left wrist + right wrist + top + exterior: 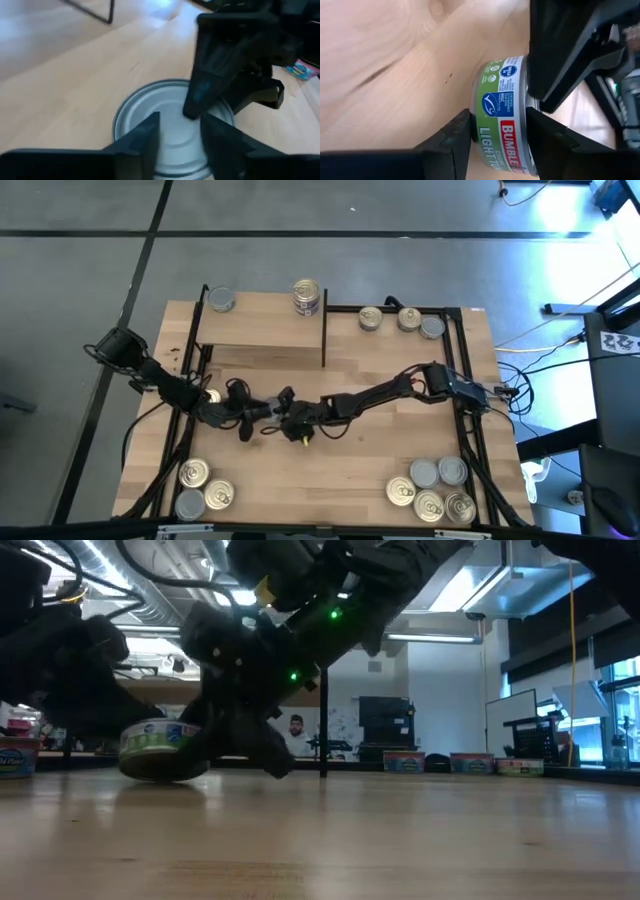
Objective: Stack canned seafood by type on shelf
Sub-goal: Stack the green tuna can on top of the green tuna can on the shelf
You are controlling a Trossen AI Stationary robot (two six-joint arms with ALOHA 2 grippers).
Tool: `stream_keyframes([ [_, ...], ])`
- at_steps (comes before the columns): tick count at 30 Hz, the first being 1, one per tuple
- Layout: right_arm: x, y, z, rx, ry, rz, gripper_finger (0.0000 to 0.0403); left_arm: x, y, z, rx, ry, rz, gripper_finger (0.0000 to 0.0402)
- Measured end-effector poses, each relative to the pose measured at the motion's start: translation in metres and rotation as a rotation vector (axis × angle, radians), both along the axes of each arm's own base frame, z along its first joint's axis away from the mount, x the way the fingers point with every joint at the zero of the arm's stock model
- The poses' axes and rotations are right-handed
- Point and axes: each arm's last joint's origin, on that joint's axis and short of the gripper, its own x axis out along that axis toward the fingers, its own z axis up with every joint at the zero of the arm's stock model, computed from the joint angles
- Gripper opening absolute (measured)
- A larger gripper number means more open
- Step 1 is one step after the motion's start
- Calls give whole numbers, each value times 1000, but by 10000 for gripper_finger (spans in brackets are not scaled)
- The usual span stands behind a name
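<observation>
One tin [502,107], green-labelled on its wall and plain silver on top [150,107], sits mid-table [270,416] between both grippers. My right gripper [497,130] has reached in from the right [288,420] and is closing on this tin. My left gripper [180,137] comes from the left [252,413]. It hovers just over the tin's top with its fingers a narrow gap apart. In the low view the tin [160,748] is tilted. The wooden shelf [260,330] at the far left carries one tin [221,300] and a short stack [307,295]. My right gripper is closing on the tin across its height, near the rim. One finger [196,97] lies on the silver top and the other [456,134] is against the bottom face. The fingers come in low from the table's right. The tin sits tilted, its lower edge [165,776] at the tabletop. My left gripper: I cannot tell whether its fingers touch the tin's top.
Three tins [405,320] stand at the far right edge. A few tins [200,488] sit at the near left corner and several [435,490] at the near right. Black frame rails [468,430] run along both sides. Bare wood lies in front of the grippers.
</observation>
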Motion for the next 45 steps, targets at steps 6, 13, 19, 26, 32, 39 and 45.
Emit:
stream_keyframes([
  [6,-10,-2,20,82,50,-90,150,9,-6,14,149,-32,-87,198],
  [13,-21,-6,37,111,111,-141,147,19,-14,27,386,27,-179,206],
  [19,-22,-7,38,124,114,-146,154,33,-15,29,512,232,-184,230],
  [26,-19,-7,41,152,76,-161,151,38,-13,31,497,316,-196,262],
  [32,-17,-8,44,190,34,-183,152,39,-10,31,564,337,-199,253],
  [39,-16,-9,46,245,12,-216,151,39,-9,31,610,351,-213,187],
  [45,-15,-9,48,264,4,-207,184,40,-10,32,601,344,-214,135],
])
